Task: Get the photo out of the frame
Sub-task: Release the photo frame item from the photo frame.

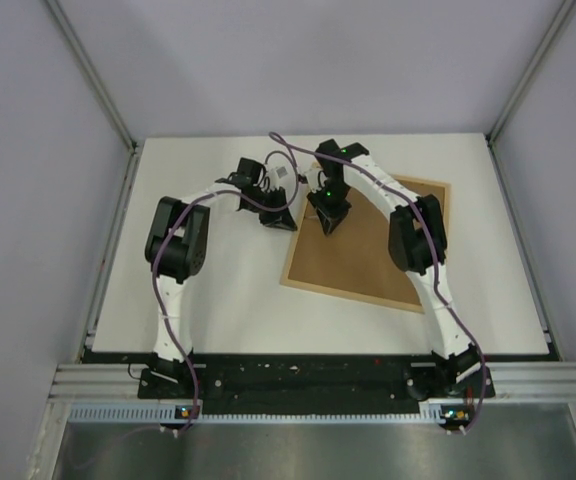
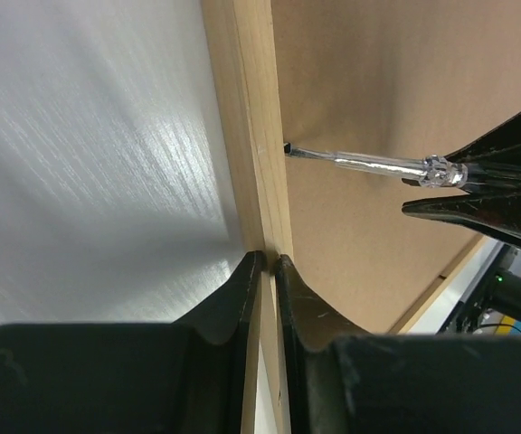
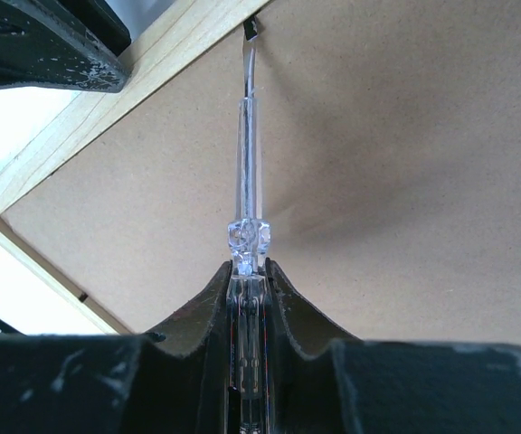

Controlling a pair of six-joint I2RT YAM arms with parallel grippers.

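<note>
Frame (image 1: 363,265) back-up, left tool (image 2: 268,262) pinching its wooden edge, right tool (image 3: 247,268) gripping screwdriver (image 3: 247,172) against it

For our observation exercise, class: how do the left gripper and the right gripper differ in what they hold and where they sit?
The left gripper is shut on the light-wood edge of the frame; the right gripper is shut on a clear-handled screwdriver. The left gripper sits at the rim beside the white table; the right gripper hangs over the brown backing board, its tool tip at a small black tab. Both are black and two-fingered.
</note>
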